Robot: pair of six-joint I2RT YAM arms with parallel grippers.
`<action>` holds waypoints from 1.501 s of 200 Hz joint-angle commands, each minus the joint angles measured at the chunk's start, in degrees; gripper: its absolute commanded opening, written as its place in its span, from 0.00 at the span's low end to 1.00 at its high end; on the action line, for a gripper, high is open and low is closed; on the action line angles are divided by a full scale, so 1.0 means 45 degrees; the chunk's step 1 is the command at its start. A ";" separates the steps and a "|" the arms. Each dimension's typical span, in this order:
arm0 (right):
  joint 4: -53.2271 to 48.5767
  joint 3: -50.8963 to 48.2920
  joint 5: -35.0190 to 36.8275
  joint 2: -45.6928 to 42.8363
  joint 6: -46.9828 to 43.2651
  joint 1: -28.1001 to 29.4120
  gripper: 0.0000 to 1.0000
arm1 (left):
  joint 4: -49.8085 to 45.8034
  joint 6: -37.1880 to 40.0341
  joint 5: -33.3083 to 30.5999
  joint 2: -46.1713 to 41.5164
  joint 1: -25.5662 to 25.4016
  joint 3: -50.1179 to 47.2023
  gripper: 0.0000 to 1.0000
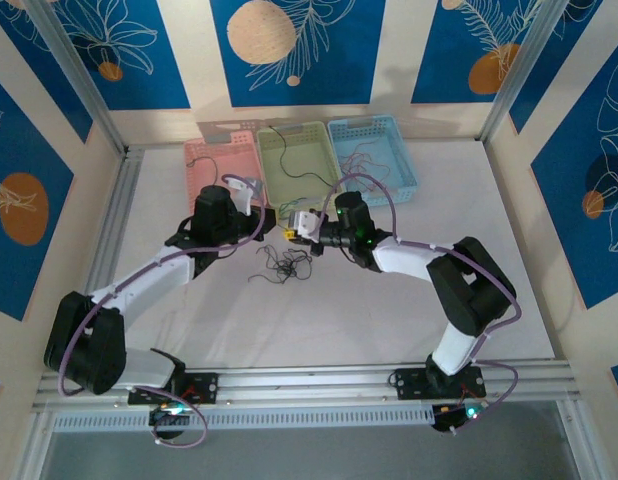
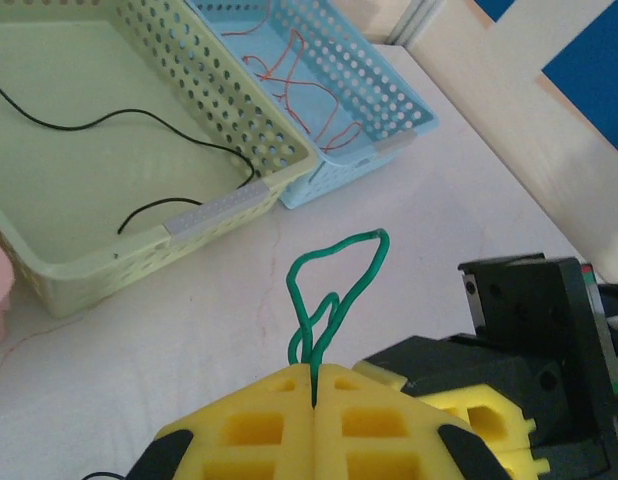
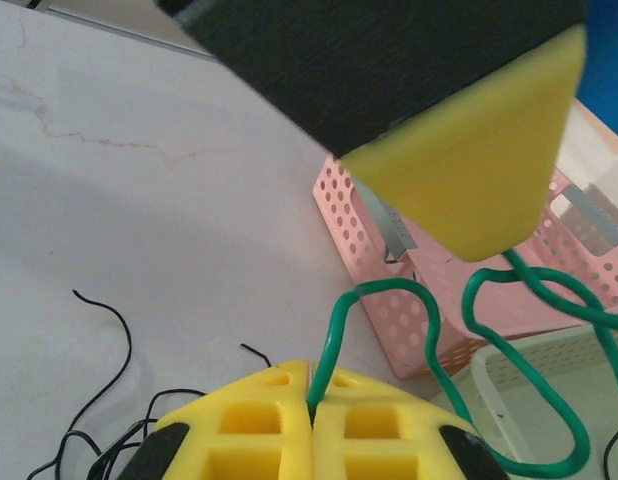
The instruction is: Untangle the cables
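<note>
Partway, I reckon — my left pincer [image 2: 314,388] and right pincer [image 3: 311,396] both clamp one green wire [image 2: 378,239], dark clump [image 1: 284,265] on desk [image 1: 339,315] to go.

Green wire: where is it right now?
The green wire is pinched by both the left gripper and right gripper, meeting mid-table in front of the green basket, near the dark clump.

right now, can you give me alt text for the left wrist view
The left fingers are shut on a looped green cable above the white table. Behind sit a pale green basket holding a black cable and a blue basket holding a red cable.
</note>
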 commanded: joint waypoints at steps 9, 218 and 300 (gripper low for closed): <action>-0.0458 0.0393 -0.0303 0.0146 -0.0302 0.0109 0.00 | -0.0256 0.0044 -0.1408 -0.0588 0.0130 0.0655 0.00; -0.1371 0.1553 0.2917 0.1396 -0.0305 -0.0200 0.00 | -0.1682 -0.0240 -0.5109 -0.6259 0.2148 0.0013 0.00; -0.0344 0.1043 0.2177 0.0897 0.0500 -0.0315 0.11 | -0.1176 -0.0660 -0.4662 -0.5764 0.2231 -0.0173 0.00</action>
